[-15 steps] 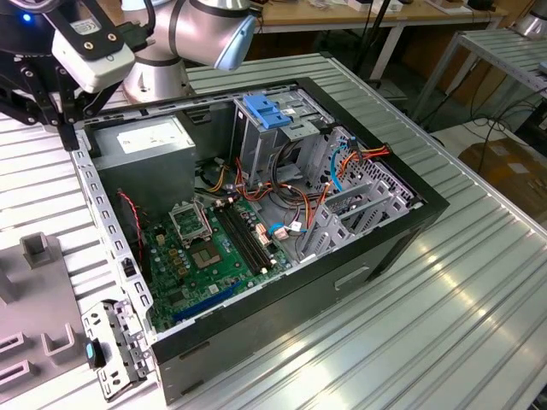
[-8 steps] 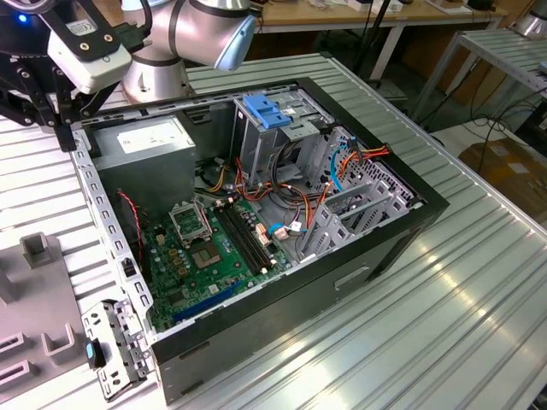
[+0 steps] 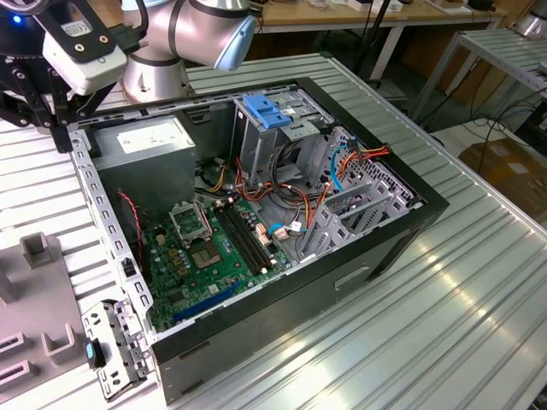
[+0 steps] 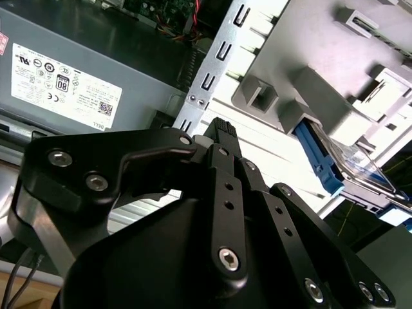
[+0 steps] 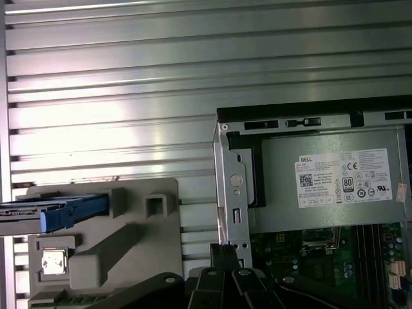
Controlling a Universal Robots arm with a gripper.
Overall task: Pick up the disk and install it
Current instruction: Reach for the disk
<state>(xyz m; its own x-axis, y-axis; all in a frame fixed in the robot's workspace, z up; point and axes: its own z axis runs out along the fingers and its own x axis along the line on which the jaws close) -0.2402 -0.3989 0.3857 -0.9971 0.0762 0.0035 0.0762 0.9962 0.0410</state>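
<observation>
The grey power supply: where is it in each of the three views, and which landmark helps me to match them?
Exterior view: power supply in the case's corner toward the exterior view's left, label up.
Second wrist view: power supply beside the perforated rail, label visible.
First wrist view: power supply inside the case, next to the motherboard.
Shared landmark: the perforated rail along its side.

My gripper [image 4: 222, 132] is black metal with a smooth, matt finish and shiny screw heads [image 4: 228, 259]. The table [image 5: 109, 84] is ribbed bare metal, brightly glinting. The disk [image 4: 351, 168] has a glossy face framed in smooth blue plastic. Its holder [image 5: 129, 238] looks matt grey plastic. The power supply [image 5: 283, 193] is dull grey sheet metal with a white paper label [image 5: 344, 179].
</observation>
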